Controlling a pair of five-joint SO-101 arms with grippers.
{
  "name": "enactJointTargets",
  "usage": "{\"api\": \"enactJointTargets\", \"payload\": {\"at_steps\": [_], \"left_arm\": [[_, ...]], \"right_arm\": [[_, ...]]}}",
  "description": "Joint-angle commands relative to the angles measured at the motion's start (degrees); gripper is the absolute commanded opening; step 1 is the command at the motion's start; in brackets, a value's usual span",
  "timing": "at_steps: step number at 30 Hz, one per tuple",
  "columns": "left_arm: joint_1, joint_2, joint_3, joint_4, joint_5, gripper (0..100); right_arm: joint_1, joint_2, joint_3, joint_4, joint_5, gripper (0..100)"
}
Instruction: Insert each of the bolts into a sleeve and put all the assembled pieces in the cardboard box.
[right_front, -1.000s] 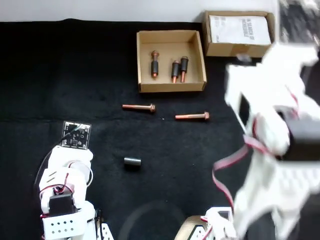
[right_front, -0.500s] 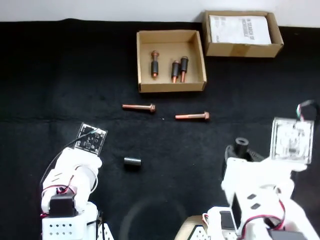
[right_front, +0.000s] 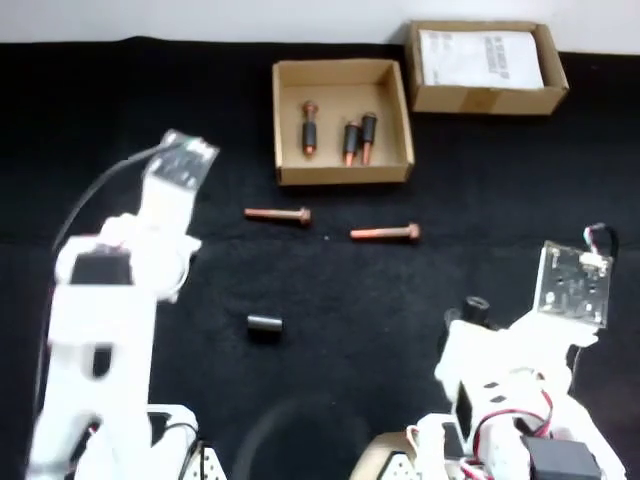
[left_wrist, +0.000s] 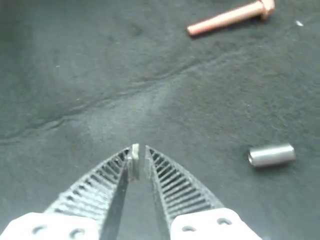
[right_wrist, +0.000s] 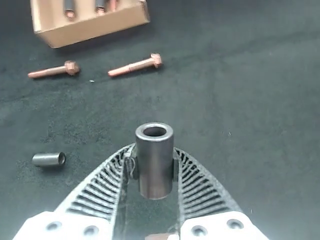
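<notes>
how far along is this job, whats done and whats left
Done: three assembled pieces lie in the cardboard box. In hand: the right tool grips a sleeve upright; the left tool is shut and empty above the mat. Left: two bare bolts and a loose sleeve, both to assemble and box.

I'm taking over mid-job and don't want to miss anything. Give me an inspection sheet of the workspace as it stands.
Surface: black cloth, creased.
Job's things: two bolts lying bare on the cloth; loose sleeve lying nearer the arms; three assembled pieces in the box.
Clutter: second box holding a printed sheet.
Grippers: left gripper shut, empty; right gripper shut on an upright held sleeve.
Cables: black lead on the left arm; red and white wires on the right arm.
Surroundings: pale strip beyond the cloth.
</notes>
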Motion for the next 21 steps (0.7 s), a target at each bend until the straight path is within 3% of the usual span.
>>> {"api": "enactJointTargets", "payload": {"at_steps": [1, 7, 12, 21], "left_arm": [[4.9, 11.0, -13.9, 4.9, -0.4, 5], [14.6, 24.9, -28.8, 9.8, -0.6, 6], [21.5, 38.2, -40.3, 13.2, -0.8, 13], [28.4, 61.5, -64.6, 20.8, -18.5, 13]], "right_arm": [[8.8, -0.4, 1.0, 0.1, -0.4, 0.7], [25.0, -0.4, 4.1, -3.3, 2.5, 0.7], [32.6, -0.5, 5.9, -3.6, 4.1, 0.7], [39.3, -11.2, 16.9, -8.4, 6.9, 0.7]]}}
